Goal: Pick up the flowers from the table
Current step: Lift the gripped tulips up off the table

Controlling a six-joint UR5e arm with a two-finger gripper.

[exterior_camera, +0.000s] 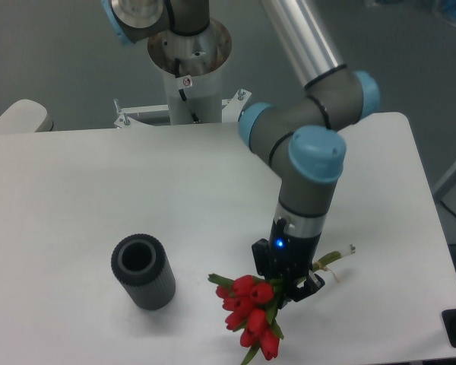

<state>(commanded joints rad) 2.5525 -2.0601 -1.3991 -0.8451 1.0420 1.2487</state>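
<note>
The gripper [286, 287] is clenching the stems of the red tulip bunch [248, 315], which is hanging tilted over the white table [76, 190], right of the ribbed grey cylinder [143, 271].

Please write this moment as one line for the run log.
phase: lift | pincer: shut on flowers | flowers: off table | cylinder: untouched

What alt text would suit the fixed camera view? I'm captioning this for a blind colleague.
A robot arm's gripper is closed on the stems of the flowers, a bunch of red tulips, near the front edge of a white table. A dark grey ribbed cylinder stands to their left.
</note>
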